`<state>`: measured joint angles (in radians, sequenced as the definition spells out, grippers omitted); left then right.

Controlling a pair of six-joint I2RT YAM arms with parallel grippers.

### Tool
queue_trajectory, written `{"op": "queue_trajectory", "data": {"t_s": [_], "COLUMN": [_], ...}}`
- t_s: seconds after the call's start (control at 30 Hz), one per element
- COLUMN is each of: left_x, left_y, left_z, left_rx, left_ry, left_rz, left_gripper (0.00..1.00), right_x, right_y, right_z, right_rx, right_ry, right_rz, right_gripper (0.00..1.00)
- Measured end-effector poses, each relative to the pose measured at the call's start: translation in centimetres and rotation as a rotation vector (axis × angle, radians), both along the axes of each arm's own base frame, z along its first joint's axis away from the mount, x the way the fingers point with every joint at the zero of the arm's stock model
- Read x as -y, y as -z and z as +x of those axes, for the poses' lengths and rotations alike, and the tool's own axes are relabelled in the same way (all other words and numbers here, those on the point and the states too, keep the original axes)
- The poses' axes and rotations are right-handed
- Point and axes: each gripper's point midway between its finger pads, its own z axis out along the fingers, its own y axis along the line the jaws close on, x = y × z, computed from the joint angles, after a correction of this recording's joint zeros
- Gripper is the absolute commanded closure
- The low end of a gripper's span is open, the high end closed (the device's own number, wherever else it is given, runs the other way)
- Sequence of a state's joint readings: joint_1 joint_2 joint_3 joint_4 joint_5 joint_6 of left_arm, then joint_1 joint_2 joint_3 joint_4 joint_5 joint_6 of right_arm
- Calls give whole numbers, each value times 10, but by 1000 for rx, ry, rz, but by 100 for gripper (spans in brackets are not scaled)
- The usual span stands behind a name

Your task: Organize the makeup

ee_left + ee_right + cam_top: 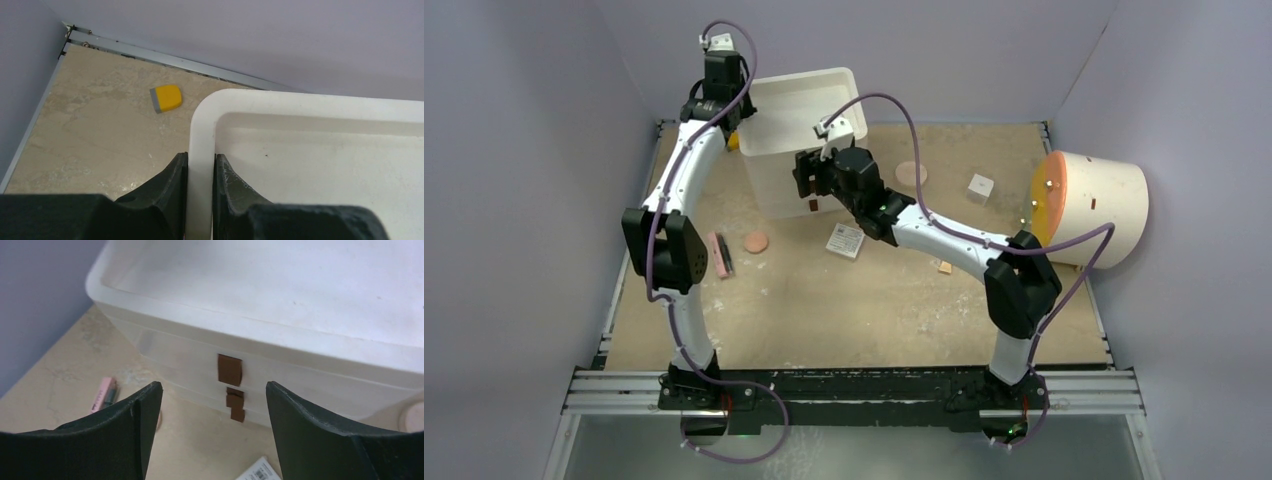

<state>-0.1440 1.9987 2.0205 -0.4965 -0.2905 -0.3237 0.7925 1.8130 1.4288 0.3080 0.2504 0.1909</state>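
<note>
The left pincer (200,182) is closed on the rim of the white translucent plastic drawer box (310,150), at the far left corner of the box. One finger is outside the wall and one is inside. Just beyond this pincer, to its left, a small yellow block (166,97) lies on the beige table (90,135), apart from the box.

The right pincer (214,410) is wide open and holds nothing. It stands close before the front wall of the box, facing the brown tabs (229,369).

To the left of the right pincer lies the slim pink-and-black stick (103,393), with a round peach disc (756,242) near it. A flat white printed packet (846,240) lies just on the near side of this pincer. To its right lies a second peach disc (911,173), then a small white patterned cube (980,187). A short tan tube (944,267) lies beside the right forearm. All these pieces lie on the table, outside the box.

A big cream cylinder with an orange face (1089,205) lies on its side at the right edge of the table.
</note>
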Motion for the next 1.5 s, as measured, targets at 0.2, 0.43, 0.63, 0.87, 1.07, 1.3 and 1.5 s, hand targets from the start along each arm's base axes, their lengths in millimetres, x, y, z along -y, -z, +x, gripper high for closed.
{"op": "queue_trajectory", "data": {"t_s": [0.2, 0.43, 0.63, 0.87, 1.07, 1.3, 1.5], "left_x": [-1, -1, -5, -8, -6, -9, -12], "left_y": [1, 1, 2, 2, 1, 1, 1], "left_z": [2, 1, 1, 0, 1, 3, 4], "left_rx": [-14, -24, -24, -19, -39, -42, -38], "left_ry": [-19, -49, -106, -148, -136, -143, -155], "left_rz": [-29, -82, -118, -141, -139, -133, -129], "left_gripper": [100, 100, 100, 100, 100, 100, 100], "right_x": [-21, -19, -18, -17, -2, 34, 27], "right_y": [-22, 2, 5, -4, 3, 8, 21], "right_z": [2, 18, 23, 27, 46, 77, 78], "right_rx": [71, 85, 115, 165, 161, 113, 79], "right_ry": [-14, 43, 54, 53, 71, 78, 4], "right_rz": [31, -35, -66, -71, -78, -32, -11], "right_gripper": [21, 21, 22, 36, 44, 54, 44]}}
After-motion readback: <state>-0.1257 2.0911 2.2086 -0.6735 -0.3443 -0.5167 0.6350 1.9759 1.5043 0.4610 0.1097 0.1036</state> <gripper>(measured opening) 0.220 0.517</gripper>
